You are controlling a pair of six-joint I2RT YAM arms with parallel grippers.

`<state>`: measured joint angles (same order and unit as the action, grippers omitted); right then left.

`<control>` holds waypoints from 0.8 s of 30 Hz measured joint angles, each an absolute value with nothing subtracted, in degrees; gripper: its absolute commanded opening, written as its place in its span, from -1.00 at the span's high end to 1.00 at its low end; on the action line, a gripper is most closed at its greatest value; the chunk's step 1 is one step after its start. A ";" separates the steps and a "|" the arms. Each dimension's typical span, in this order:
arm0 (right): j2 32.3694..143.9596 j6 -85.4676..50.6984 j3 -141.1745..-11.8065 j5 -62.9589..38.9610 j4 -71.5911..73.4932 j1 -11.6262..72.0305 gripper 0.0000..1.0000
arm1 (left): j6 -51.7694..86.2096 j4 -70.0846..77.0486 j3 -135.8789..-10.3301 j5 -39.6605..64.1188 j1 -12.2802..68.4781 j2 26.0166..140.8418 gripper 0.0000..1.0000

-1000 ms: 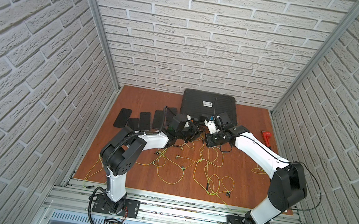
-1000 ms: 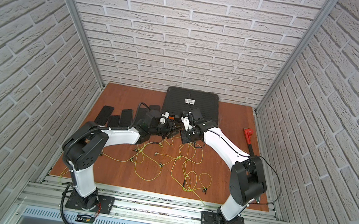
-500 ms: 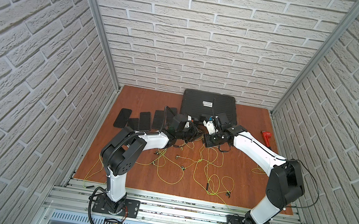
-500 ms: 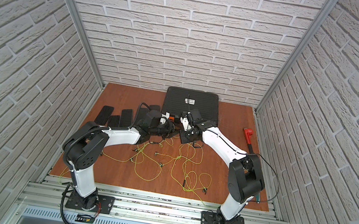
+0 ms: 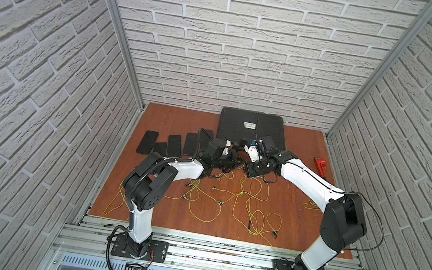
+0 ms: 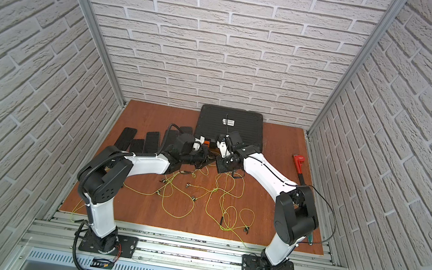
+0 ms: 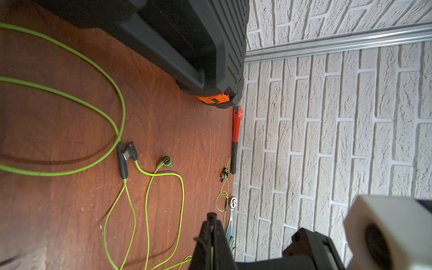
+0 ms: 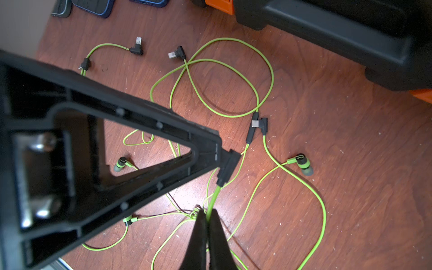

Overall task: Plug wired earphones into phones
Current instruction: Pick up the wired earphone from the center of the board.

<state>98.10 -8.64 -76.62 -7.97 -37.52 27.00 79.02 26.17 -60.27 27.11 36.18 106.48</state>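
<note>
The right wrist view shows what the top views cannot. The right gripper [image 8: 207,218] is pressed closed on one green cable [image 8: 214,198] of the wired earphones [image 8: 301,162]. A little further along this same cable, the left gripper [image 8: 218,152] pinches the dark plug [image 8: 228,167] at its tip. In the left wrist view its fingers [image 7: 205,236] are together, with a thin green line between them.

In both top views the two grippers meet over the middle of the table [image 5: 170,123], just on the near side of the black ribbed case [image 5: 250,129]. The plug is too small to see there. The other earphones lie loose over the middle and near part of the table.

The phones [image 5: 174,145] lie in a row at the far left, beside the left arm. The right wrist view shows blue edges on two of them. A red wrench [image 5: 319,170] lies close to the right edge. Bare wood shows at the far left corner and between the case and the wrench.
</note>
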 measured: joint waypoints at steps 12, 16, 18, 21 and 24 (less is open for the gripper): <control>94.74 -9.69 -77.14 -28.01 -40.27 13.69 0.06 | 73.97 26.41 -60.27 31.62 33.67 106.69 1.00; 94.32 -12.88 -76.07 -40.53 -36.99 6.94 0.10 | 72.99 28.36 -60.53 36.47 30.96 106.80 1.00; 94.37 -16.27 -73.23 -47.13 -31.92 5.80 0.14 | 74.08 31.40 -60.62 38.74 29.67 107.15 1.00; 94.56 -21.10 -68.95 -53.10 -24.60 5.82 0.24 | 75.96 35.29 -60.73 41.08 28.47 107.55 1.00; 95.55 -26.02 -66.89 -56.69 -17.15 5.93 0.41 | 77.14 37.76 -60.95 42.72 28.25 107.57 1.00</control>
